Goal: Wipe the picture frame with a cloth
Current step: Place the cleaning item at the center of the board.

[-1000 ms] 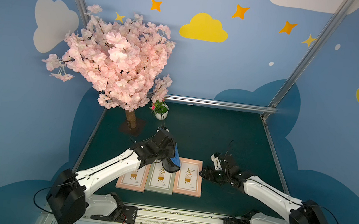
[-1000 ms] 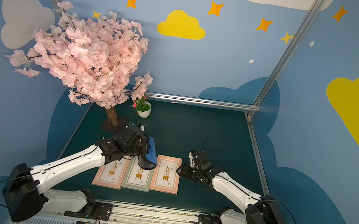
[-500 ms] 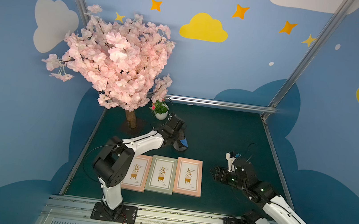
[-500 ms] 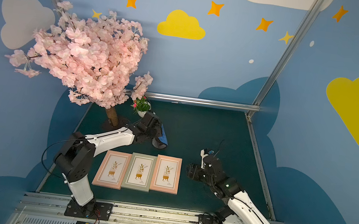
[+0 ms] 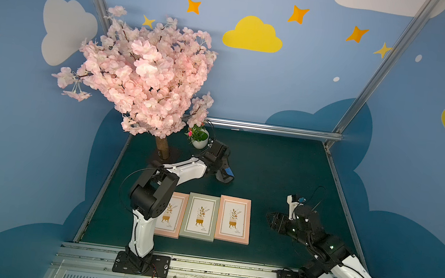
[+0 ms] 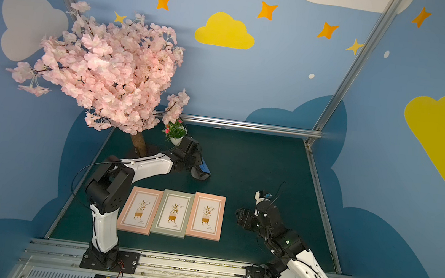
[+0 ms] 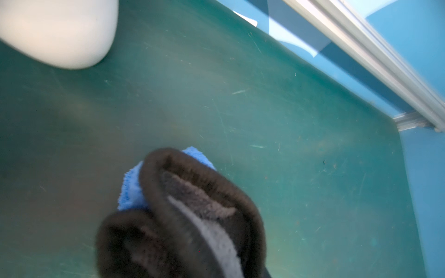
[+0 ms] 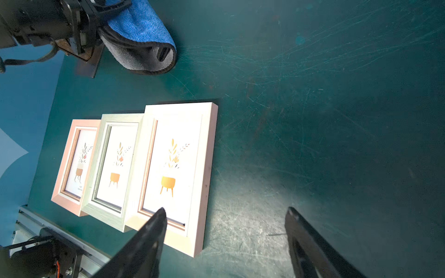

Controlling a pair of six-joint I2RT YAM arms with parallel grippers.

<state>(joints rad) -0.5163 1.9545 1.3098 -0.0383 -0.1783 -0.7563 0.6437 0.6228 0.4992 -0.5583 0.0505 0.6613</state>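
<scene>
Behind the three flat pink and sage picture frames (image 5: 202,216), the folded plush blue-grey microfibre cloth (image 5: 227,174) sits at the left gripper (image 5: 219,169), grip undeterminable, with the right gripper (image 8: 226,211) apart and empty; wiping appears not under way and requires carrying the cloth onto a frame.

The right gripper (image 8: 226,214) holds its two black fingers (image 8: 144,240) wide apart above the scratched green desk (image 8: 313,108); one fingertip overlaps the near corner of the nearest frame (image 8: 178,168), which is pale with pink sides and lies flat; farther out on that same side lie a grey-green frame (image 8: 118,163) and a pink frame (image 8: 77,158), packed side by side in a row; well ahead, beyond the frames, the cloth (image 8: 142,26), blue outside and grey inside, sags folded onto the desk from the left gripper (image 8: 96,19); whether it is clamped there cannot be told.
</scene>
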